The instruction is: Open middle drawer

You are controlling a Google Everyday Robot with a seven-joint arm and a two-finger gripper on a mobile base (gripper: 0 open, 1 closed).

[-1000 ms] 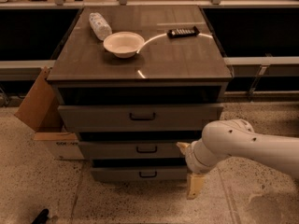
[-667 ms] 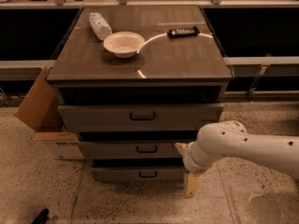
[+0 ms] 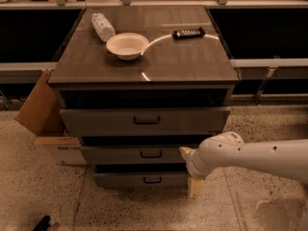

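A speckled stone floor and dark shelving surround a grey cabinet whose wooden surface (image 3: 183,64) fills the upper middle of the frame. At the far left a cardboard box (image 3: 41,114) leans against the cabinet's side. On the surface lie a plastic bottle (image 3: 102,26), a pale bowl (image 3: 127,45) and, further right, a dark remote (image 3: 188,33).

Below them, at centre frame, sits the middle drawer (image 3: 115,154), between the taller top drawer (image 3: 96,121) and the lowest drawer (image 3: 120,179). We judge it rigid and likely to slide straight out with a steady pull. The only sensible hold is its small dark bar handle (image 3: 151,154), which is thin and may slip.

The tool (image 3: 192,172) hangs at lower right, just beside the drawer's right end and to the right of the handle. It is spread, not pressed together. Nothing blocks the handle; the box stands clear of the drawer's path.
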